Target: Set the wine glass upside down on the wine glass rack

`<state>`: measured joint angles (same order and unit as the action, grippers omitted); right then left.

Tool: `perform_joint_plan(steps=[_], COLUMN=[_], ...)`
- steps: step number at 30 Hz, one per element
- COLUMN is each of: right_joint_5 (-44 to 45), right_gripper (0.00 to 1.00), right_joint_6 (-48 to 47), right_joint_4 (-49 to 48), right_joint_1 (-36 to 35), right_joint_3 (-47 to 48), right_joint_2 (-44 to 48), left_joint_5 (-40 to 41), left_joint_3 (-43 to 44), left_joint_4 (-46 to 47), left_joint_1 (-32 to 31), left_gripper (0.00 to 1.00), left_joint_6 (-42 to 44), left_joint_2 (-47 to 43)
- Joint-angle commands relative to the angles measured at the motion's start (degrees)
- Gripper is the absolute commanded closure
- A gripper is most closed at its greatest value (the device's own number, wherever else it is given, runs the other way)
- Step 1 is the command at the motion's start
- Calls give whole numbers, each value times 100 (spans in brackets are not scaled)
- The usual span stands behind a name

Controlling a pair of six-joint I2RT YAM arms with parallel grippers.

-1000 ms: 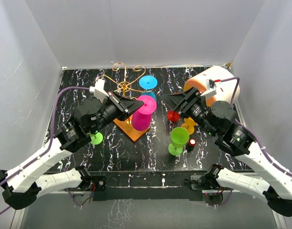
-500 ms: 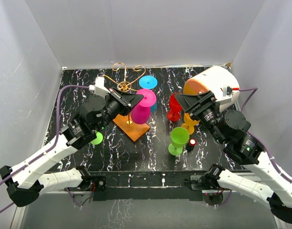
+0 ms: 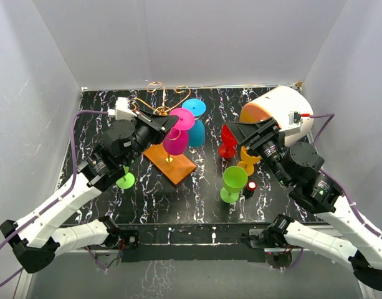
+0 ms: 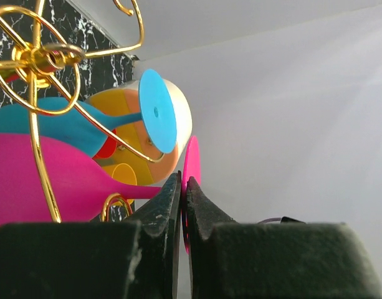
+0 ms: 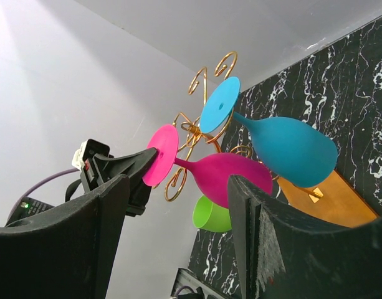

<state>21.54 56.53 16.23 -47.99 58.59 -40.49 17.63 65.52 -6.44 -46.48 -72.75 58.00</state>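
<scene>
My left gripper [image 3: 167,124] is shut on the round foot of a magenta wine glass [image 3: 177,138], held upside down among the scroll arms of the gold wire rack [image 3: 158,106]. In the left wrist view the black fingers [image 4: 169,205] pinch the thin magenta foot [image 4: 192,162] and the bowl [image 4: 47,174] lies left behind a gold post. A blue wine glass [image 3: 195,123] hangs upside down on the rack. The rack's orange-brown base [image 3: 172,163] lies below. My right gripper [image 3: 233,132] is open and empty, to the right of the rack; its view shows both glasses [image 5: 228,174].
A green glass [image 3: 233,182] stands upright at centre right. A red glass [image 3: 227,141] and a yellow glass [image 3: 247,161] stand near my right gripper. A white and orange domed container [image 3: 278,109] sits at the back right. Another green glass [image 3: 124,180] stands under my left arm.
My left gripper has carried the magenta glass back and to the left, up among the rack's scroll arms. My right gripper has drawn back to the right and stayed open.
</scene>
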Motion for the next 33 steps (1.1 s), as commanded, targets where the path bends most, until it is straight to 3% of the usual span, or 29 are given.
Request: perform_joint_plan(steps=[1, 10, 22, 33], right_joint_5=[154, 122, 53, -46], right_gripper=[38, 38, 39, 38], right_joint_6=[-98, -116, -87, -7], right_joint_4=[-305, -308, -357, -398], right_joint_1=[0, 0, 0, 0], right_joint_3=[13, 23, 1, -65], right_joint_2=[24, -42, -82, -121], left_joint_5=[-101, -496, -538, -1322], left_joint_3=[-37, -186, -261, -28], left_joint_4=[87, -164, -623, -779], left_joint_1=[272, 752, 763, 763], left_gripper=[100, 100, 100, 100], left_joint_6=[-196, -321, -301, 144], left_joint_2=[-62, -353, -808, -652])
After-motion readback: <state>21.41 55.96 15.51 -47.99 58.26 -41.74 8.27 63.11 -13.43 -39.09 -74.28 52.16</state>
